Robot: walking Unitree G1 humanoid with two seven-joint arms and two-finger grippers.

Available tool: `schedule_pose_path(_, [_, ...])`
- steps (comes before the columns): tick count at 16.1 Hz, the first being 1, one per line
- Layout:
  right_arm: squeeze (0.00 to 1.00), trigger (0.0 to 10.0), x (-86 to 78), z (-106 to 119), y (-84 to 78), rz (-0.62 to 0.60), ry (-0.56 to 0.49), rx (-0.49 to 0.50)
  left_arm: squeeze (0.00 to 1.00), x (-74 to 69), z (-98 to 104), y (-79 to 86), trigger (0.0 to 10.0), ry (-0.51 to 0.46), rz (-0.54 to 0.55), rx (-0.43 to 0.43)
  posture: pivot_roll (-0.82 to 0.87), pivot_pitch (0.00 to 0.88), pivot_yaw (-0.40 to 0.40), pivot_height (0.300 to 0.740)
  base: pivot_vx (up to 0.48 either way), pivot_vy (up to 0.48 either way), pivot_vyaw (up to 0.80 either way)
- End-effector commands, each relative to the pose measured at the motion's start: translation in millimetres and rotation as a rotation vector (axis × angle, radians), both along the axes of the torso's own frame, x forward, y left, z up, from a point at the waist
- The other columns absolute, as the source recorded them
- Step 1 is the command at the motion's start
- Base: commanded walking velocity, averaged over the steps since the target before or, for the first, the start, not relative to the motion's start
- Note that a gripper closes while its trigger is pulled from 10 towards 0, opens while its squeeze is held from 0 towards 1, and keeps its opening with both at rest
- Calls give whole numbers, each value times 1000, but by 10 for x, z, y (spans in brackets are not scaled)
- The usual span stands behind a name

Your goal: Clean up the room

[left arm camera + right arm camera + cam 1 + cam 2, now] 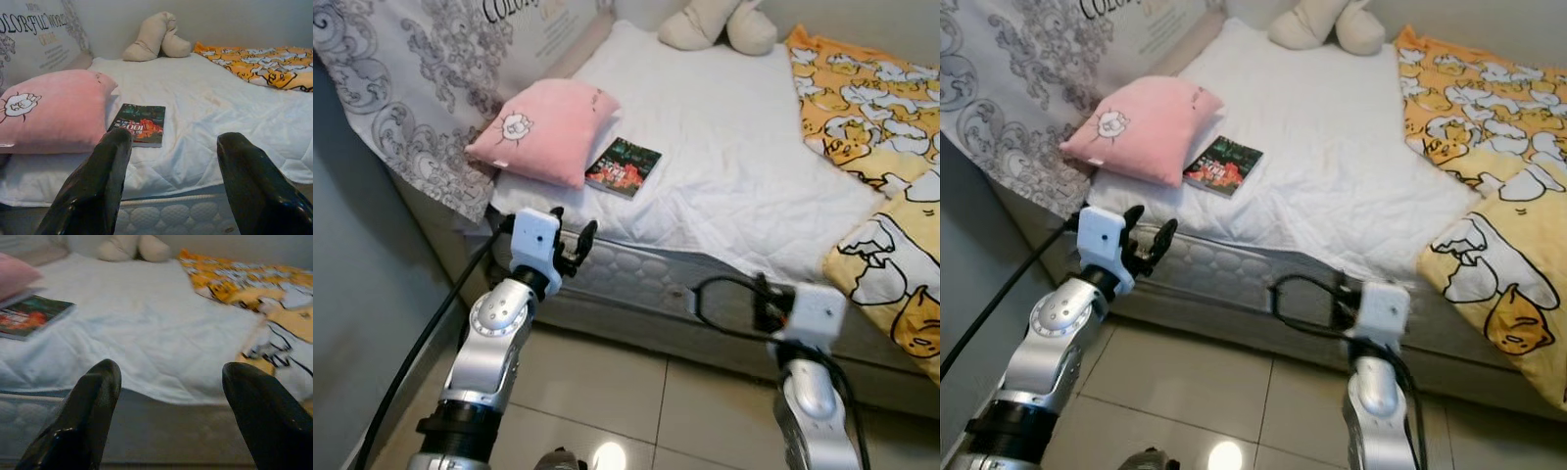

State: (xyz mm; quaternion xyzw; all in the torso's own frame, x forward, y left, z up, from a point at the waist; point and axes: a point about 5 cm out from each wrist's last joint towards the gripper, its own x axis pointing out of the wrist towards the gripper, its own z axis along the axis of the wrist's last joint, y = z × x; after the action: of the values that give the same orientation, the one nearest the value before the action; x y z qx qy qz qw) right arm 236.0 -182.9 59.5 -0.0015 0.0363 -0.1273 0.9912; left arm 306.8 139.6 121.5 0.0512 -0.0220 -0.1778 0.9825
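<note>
A dark-covered book [624, 166] lies on the white mattress [724, 166] near its front edge, right beside a pink pillow [546, 129]. My left gripper [574, 235] is raised at the mattress's front left corner, open and empty, below the pillow and book. In the left wrist view the book [139, 124] lies just beyond the open gripper [173, 139]. My right gripper [171, 374] is open too, holding nothing, low in front of the mattress side, with the book [29, 316] off to one side.
A beige plush toy [717, 24] sits at the head of the bed. A yellow duck-print blanket [876, 127] covers the bed's right side. A large patterned cushion [411, 88] leans at the left. Tiled floor [607, 392] lies below me.
</note>
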Motion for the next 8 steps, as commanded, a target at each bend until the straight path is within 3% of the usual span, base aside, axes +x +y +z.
schedule_pose_path(1, [0,10000,17,-1,-44,-14,1,0,0,47,27,-41,10000,-3,-2,-5,98,0,20,740,0,0,0])
schedule_pose_path(3, [0,10000,146,78,-11,10,-30,-6,0,88,54,-92,10000,2,10,-62,80,0,11,740,0,0,0])
schedule_pose_path(8, [0,10000,335,251,78,82,-95,-37,0,151,124,-289,10000,-24,-30,-107,72,0,10,740,309,-294,0])
